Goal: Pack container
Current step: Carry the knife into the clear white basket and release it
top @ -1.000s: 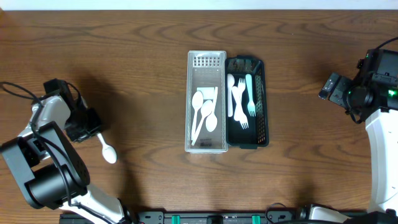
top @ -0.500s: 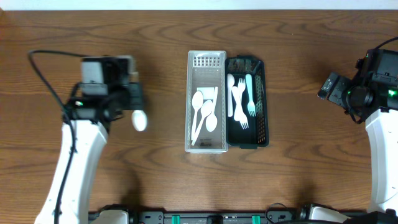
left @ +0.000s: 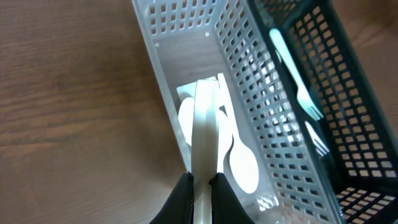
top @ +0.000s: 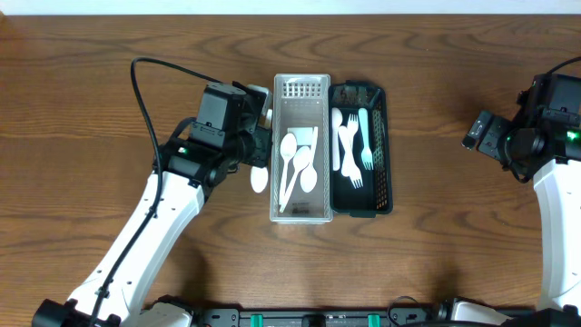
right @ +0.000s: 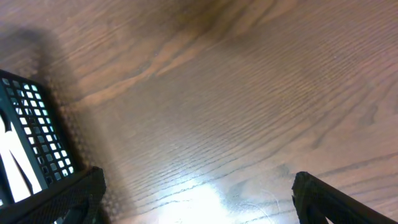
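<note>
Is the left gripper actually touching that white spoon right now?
Touching. In the left wrist view, the left gripper pinches the handle of the white spoon from both sides, with no gap showing.

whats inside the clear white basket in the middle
A few white spoons lie overlapped on the white basket's floor; the overlap hides their exact count. In the left wrist view, the held spoon in the left gripper covers part of the pile.
</note>
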`<action>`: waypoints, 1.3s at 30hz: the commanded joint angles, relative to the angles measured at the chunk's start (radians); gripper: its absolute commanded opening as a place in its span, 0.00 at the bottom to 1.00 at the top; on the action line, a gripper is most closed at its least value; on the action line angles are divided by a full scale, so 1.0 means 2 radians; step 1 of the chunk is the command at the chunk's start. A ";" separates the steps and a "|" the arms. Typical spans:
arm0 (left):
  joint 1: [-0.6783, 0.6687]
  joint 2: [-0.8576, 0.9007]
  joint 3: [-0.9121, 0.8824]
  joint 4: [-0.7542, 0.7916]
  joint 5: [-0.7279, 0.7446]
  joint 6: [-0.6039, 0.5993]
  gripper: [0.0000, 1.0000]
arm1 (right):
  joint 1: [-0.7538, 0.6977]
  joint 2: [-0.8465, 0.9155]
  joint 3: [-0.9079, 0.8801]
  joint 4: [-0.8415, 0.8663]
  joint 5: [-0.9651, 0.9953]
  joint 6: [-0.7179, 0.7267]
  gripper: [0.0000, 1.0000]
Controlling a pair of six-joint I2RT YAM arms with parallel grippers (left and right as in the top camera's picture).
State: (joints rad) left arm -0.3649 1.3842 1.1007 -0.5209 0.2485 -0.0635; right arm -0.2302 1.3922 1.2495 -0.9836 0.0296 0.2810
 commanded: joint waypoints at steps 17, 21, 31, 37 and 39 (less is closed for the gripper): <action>-0.086 0.058 0.006 0.015 -0.033 -0.078 0.06 | -0.002 0.001 -0.001 -0.002 -0.002 -0.001 0.99; -0.101 0.085 0.006 0.027 -0.033 -0.078 0.06 | -0.002 0.001 -0.001 -0.004 -0.002 -0.001 0.99; -0.106 0.058 0.049 0.031 -0.033 -0.046 0.68 | -0.002 0.001 -0.001 -0.008 -0.002 -0.001 0.99; -0.101 0.013 0.079 0.002 -0.111 -0.014 0.98 | -0.002 0.001 -0.001 0.007 -0.017 -0.005 0.99; -0.093 -0.001 0.079 -0.012 -0.139 -0.009 0.98 | -0.002 0.001 -0.001 0.016 -0.041 -0.016 0.99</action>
State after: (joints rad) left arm -0.5720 1.4170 1.2453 -0.5201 0.0914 -0.1276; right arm -0.2302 1.3922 1.2495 -0.9627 0.0067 0.2768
